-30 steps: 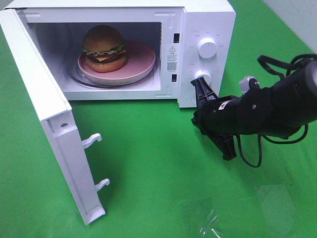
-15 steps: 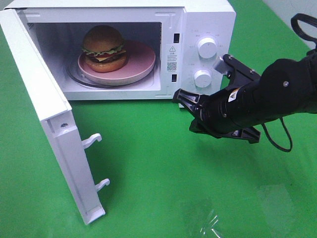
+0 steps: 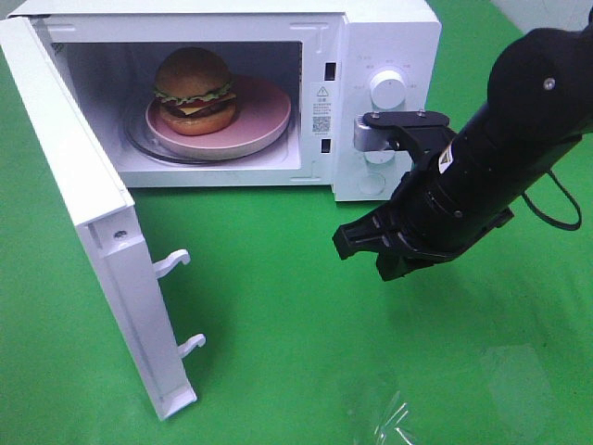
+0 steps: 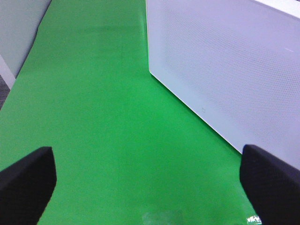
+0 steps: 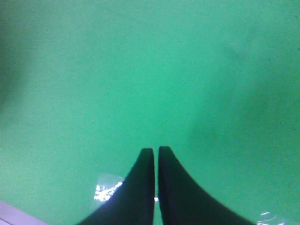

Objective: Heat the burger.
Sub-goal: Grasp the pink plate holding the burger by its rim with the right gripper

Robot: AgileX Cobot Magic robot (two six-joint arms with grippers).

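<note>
The burger (image 3: 193,88) sits on a plate (image 3: 264,116) inside the microwave (image 3: 408,51), door (image 3: 97,241) open at left.

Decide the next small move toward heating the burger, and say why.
Probably push the door shut. The burger already sits on the plate inside the microwave, but the door stands wide open. The open left gripper faces a white dotted panel, likely the door's outer side, so it seems best placed; the right gripper is shut above the mat.
</note>
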